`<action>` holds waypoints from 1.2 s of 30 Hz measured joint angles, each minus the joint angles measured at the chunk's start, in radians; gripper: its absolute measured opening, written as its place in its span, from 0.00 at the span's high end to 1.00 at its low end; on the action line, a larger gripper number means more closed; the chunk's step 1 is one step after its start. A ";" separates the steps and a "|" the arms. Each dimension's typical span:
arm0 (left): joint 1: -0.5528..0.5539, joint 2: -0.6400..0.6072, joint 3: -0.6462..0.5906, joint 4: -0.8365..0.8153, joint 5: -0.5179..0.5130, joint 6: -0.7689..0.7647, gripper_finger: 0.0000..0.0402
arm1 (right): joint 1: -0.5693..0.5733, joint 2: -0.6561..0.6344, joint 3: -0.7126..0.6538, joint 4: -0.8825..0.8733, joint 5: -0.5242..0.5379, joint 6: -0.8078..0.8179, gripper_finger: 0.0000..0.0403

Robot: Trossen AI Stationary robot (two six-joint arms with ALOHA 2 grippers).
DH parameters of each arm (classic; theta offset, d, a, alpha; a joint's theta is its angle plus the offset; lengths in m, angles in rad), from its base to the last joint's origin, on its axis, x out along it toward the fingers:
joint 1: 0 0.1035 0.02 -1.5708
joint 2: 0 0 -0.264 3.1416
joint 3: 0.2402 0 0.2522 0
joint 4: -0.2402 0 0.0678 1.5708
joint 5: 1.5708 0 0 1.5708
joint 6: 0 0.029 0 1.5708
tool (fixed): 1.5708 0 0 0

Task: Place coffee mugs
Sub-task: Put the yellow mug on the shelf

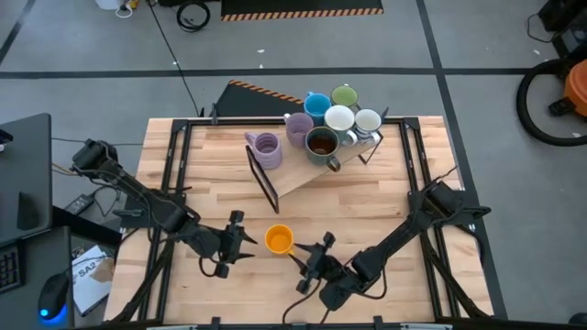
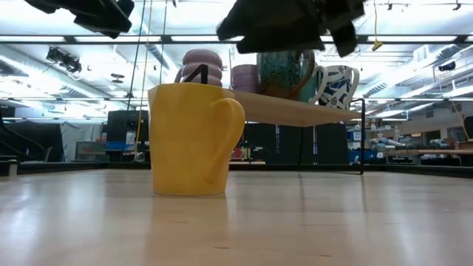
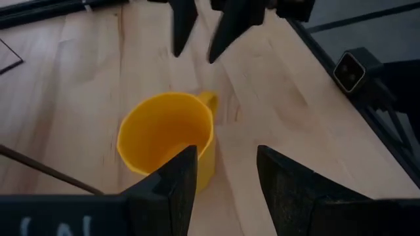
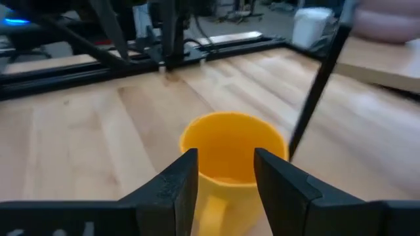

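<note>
The orange mug [image 1: 279, 239] stands upright on the surface [image 1: 367, 206], in front of the sloped wooden rack [image 1: 303, 174] that carries the other mugs [image 1: 323, 124]. Left of the orange mug, the left end effector [image 1: 242, 238] is partly open and empty. To its right, the right end effector [image 1: 307, 259] is parted above the handle, not gripping it.

A: Where's the orange mug [image 1: 279, 240]?

B: Upright and empty on the bench, at the near middle, well apart from the rest, handle toward the right arm's side.

A: And the rest?

B: Clustered at the far side. A lavender mug [image 1: 267, 149] at the left, a second lavender mug [image 1: 299, 128] just beside it, then the blue mug [image 1: 317, 106], green mug [image 1: 345, 96], white mug [image 1: 338, 119] and a pale grey-white mug [image 1: 368, 122]. The dark mug [image 1: 322, 145], brown inside, sits nearest, handle toward the near side
</note>
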 joint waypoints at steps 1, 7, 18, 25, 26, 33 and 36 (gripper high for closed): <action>0.000 0.000 0.000 -0.003 0.001 0.002 0.59 | 0.006 0.018 0.000 0.026 0.015 -0.003 0.61; 0.000 0.000 0.000 -0.002 0.015 0.012 0.59 | 0.024 0.080 0.000 0.105 0.083 -0.008 0.61; -0.003 -0.086 0.001 -0.038 0.016 0.017 0.59 | -0.002 0.129 0.006 0.155 0.086 -0.030 0.61; -0.002 -0.141 0.001 -0.060 0.015 0.019 0.59 | -0.015 0.167 0.006 0.168 0.065 -0.028 0.61; -0.002 -0.143 0.001 -0.066 0.015 0.019 0.59 | -0.015 0.168 0.006 0.166 0.069 -0.026 0.61; -0.002 -0.143 0.001 -0.084 0.016 0.001 0.59 | -0.028 0.168 0.006 0.127 0.072 -0.029 0.61; -0.003 -0.143 0.001 -0.087 0.015 -0.006 0.59 | -0.035 0.168 0.005 0.086 0.072 0.020 0.62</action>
